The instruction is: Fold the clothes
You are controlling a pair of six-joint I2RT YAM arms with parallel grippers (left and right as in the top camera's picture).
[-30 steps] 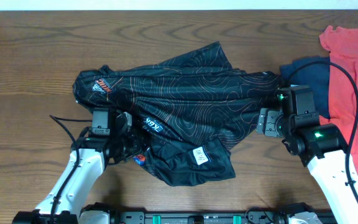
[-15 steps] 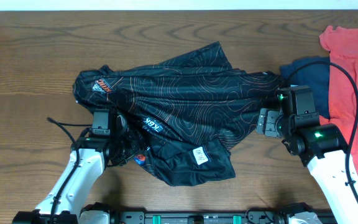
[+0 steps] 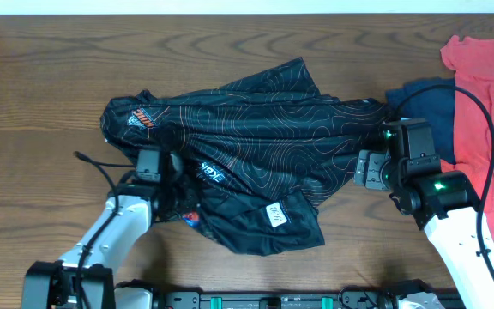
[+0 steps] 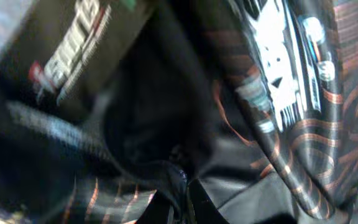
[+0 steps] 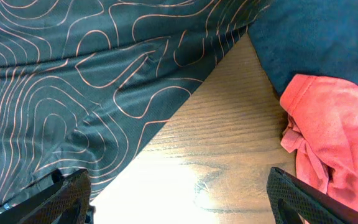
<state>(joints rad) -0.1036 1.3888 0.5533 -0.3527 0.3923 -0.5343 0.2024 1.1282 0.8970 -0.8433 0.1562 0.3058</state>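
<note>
The black jersey (image 3: 256, 129) with orange contour lines lies crumpled in the middle of the table, chest logo at its left end, a lettered hem strip near the middle. My left gripper (image 3: 177, 190) is buried in the jersey's lower left folds. In the left wrist view its jaws (image 4: 182, 199) are shut on a pinch of black jersey cloth (image 4: 291, 93). My right gripper (image 3: 369, 167) is open at the jersey's right edge. In the right wrist view its fingers (image 5: 182, 196) spread wide above bare wood, with the jersey's edge (image 5: 73, 81) under the left finger.
A coral-red T-shirt (image 3: 487, 103) lies at the table's right edge, over a navy-blue garment (image 3: 423, 99) that touches the jersey's right tip. Both show in the right wrist view: the T-shirt (image 5: 334, 124) and the navy garment (image 5: 316, 37). Bare wooden table (image 3: 41, 103) lies at the left.
My left arm has moved a little down, deeper into the jersey's folds, and the cloth at its fingers has shifted. The right arm has not moved.
</note>
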